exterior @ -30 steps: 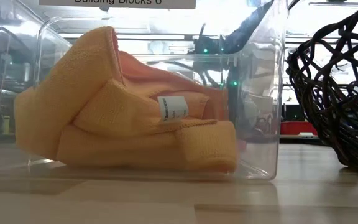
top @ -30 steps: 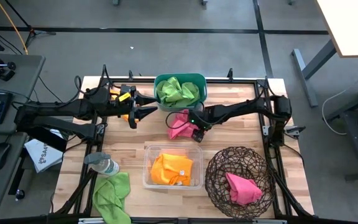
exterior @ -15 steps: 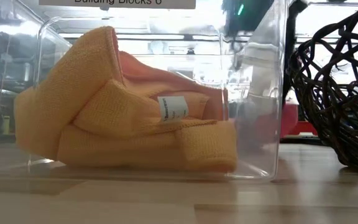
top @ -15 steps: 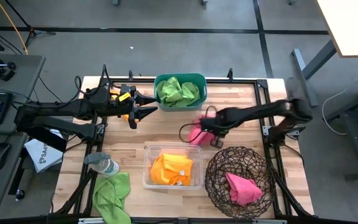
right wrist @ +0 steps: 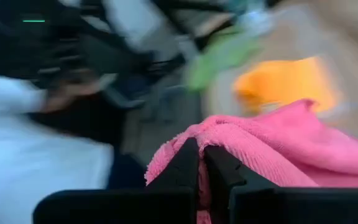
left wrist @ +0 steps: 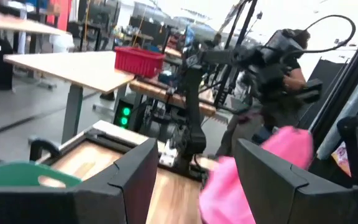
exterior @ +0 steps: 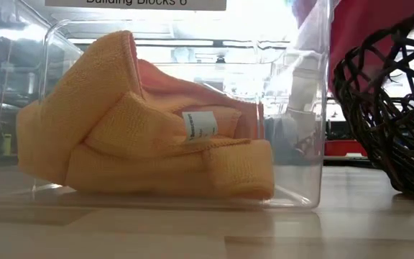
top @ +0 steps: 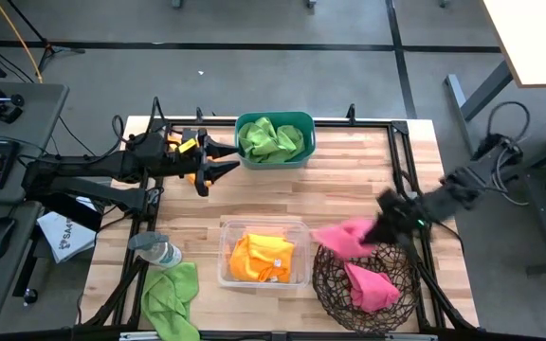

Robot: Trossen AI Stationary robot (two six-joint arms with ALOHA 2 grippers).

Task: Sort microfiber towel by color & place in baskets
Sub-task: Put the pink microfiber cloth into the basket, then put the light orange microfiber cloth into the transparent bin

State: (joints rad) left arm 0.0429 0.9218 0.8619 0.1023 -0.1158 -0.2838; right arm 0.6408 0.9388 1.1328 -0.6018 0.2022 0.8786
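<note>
High view: a hot pink towel [top: 341,237] is hanging from the right gripper [top: 384,227] above the far-left rim of the round wire basket [top: 330,275], clear of the worktop [top: 349,180]. The fingers [right wrist: 219,168] are pressing together on a fold of this cloth, as the right wrist view is showing. A second pink towel [top: 371,287] is lying inside the wire basket. Just left of that basket, the clear bin [top: 227,275] is holding a folded yellow-orange towel [top: 262,258]; in the low view this cloth [exterior: 149,144] is filling most of the bin. At the far edge of the worktop, the teal tub [top: 305,121] is containing a lime green towel [top: 271,139]. Another green towel [top: 171,296] is lying at the near-left corner, partly hanging over the edge, beside a clear plastic bottle [top: 156,250]. The left gripper [top: 224,161] is hovering just left of the teal tub, its fingers [left wrist: 123,180] standing apart and holding nothing.
</note>
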